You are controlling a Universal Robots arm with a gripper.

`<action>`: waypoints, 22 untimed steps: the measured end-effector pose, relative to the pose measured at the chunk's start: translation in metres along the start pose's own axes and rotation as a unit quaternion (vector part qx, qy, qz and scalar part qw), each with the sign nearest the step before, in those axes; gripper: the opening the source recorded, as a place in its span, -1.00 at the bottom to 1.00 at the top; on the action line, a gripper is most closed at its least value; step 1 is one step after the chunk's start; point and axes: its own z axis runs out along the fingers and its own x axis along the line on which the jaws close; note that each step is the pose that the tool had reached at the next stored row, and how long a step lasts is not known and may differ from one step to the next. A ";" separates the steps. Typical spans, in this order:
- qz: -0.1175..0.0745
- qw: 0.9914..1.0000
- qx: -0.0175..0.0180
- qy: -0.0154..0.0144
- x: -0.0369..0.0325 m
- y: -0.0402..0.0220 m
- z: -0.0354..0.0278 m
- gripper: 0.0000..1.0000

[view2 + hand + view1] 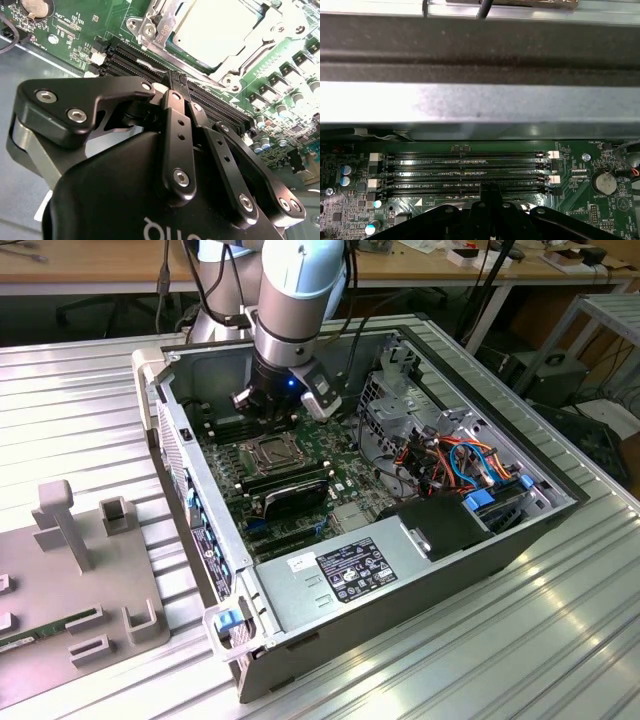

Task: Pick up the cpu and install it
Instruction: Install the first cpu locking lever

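Exterior view: open computer case [520,540] lying on its side on a ribbed metal table [90,400], green motherboard [300,455] exposed inside, grey power supply [340,575] along the near edge, bundle of orange and blue cables [460,465] toward the exterior view's right. Grey holder plate [70,590] with upright pegs resting on the table at the exterior view's left, well apart from the case. Arm [295,300] reaching down into the case from above, gripper [270,405] low over the board, just beside the socket frame [272,452].

Second wrist view: gripper [177,80] with black fingers [175,130] pressed together, jaws closed on nothing, tips just above 1 of the black memory slots [145,57]. cpu [215,30] already seated in the socket [240,62], dull silver top up, metal frame around it, near the fingertips but apart from them.

First wrist view: 4 parallel memory slots [465,172] with white latches, coin cell battery [606,182] off to 1 side, fingertips [490,192] meeting over the nearest slot
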 end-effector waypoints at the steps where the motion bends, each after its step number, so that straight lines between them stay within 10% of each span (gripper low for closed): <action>1: 0.000 1.000 0.000 0.000 0.0001 -0.0001 0.0002 -0.79; 22: 0.000 1.000 0.001 0.000 0.0001 0.0013 0.0019 -0.79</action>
